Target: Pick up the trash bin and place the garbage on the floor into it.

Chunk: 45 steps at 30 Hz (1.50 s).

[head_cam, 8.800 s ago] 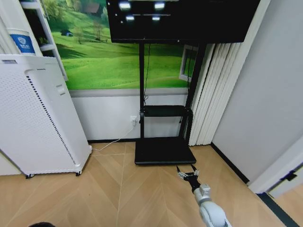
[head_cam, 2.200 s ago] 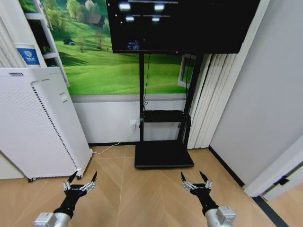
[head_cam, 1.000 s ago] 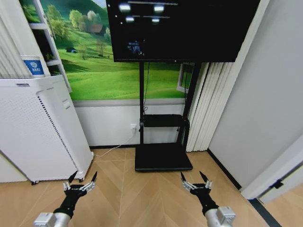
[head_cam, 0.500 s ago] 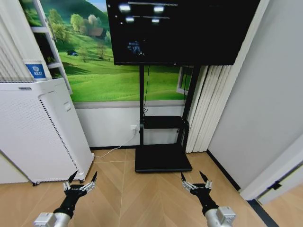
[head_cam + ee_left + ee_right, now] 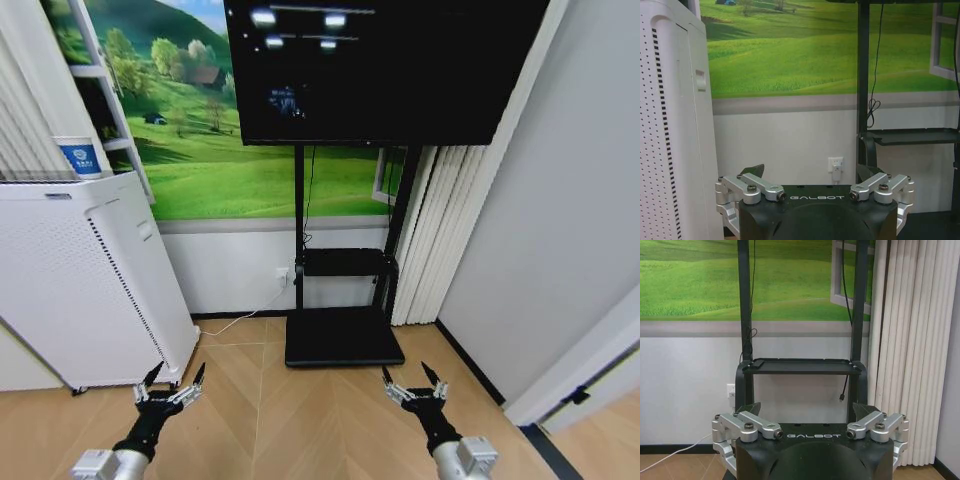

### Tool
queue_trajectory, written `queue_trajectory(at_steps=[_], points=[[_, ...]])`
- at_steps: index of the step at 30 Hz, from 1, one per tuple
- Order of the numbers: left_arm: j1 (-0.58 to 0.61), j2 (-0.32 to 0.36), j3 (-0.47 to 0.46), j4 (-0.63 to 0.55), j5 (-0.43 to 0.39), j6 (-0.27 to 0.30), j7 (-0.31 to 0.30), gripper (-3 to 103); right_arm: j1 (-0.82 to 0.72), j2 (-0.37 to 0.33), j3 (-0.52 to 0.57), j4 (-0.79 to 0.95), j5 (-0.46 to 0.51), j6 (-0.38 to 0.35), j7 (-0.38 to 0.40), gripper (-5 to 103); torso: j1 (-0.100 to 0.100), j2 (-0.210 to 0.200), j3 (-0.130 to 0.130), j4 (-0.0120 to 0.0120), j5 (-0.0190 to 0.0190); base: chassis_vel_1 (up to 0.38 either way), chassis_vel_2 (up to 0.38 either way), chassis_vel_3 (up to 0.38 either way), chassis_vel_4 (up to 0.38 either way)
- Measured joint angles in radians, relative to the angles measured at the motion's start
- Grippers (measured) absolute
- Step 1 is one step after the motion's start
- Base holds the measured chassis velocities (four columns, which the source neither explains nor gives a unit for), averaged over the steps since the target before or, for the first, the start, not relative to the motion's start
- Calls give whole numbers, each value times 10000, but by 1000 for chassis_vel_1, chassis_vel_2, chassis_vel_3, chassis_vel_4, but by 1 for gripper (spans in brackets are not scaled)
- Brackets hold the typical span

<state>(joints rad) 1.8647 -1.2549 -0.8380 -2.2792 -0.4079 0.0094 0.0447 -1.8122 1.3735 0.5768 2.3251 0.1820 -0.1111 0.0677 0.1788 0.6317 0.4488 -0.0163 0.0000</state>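
The left gripper (image 5: 171, 380) hangs low over the wood floor (image 5: 300, 420) with its 2 fingers spread wide and nothing between them. The right gripper (image 5: 412, 379) hangs at the same height off to the other side, fingers spread wide too, also holding nothing. The 2 grippers are well apart, and both point forward at the wall.

Just past the left gripper and out to its outer side stands a tall white machine with little holes (image 5: 70, 275). A blue-and-white paper cup (image 5: 82, 157) sits on top of it. A white cord (image 5: 240, 312) runs along the floor to a wall plug (image 5: 836, 163) ahead of the left gripper.

Ahead of the right gripper, toward the middle, is a black stand (image 5: 340, 335) with a flat base and a small shelf (image 5: 802, 365). Above it hangs a big dark screen (image 5: 375, 65). White curtains (image 5: 910, 350) hang farther on its outer side. A green hill picture (image 5: 230, 150) covers the far wall.

No trash bin or garbage can be seen near either gripper.
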Motion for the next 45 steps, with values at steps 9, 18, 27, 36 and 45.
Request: queue_trajectory(at_steps=[9,18,27,36,45], points=[[0,1,0,0,0,0,1,100,0,-1,1,0,0,0,0,100,149,366,217,0,0,0,0,0,0],[0,0,0,0,0,0,0,100,0,0,0,0,0,0,0,100,331,801,470,0,0,0,0,0,0],[0,0,0,0,0,0,1,100,0,-1,0,0,0,0,0,100,496,1181,684,0,0,0,0,0,0],[0,0,0,0,0,0,1,100,0,0,0,0,0,0,0,100,625,1490,861,0,-1,38,-28,-44,42],[0,1,0,0,0,0,1,100,1,0,1,-1,1,0,0,100,633,1492,868,0,0,75,-74,-74,70]])
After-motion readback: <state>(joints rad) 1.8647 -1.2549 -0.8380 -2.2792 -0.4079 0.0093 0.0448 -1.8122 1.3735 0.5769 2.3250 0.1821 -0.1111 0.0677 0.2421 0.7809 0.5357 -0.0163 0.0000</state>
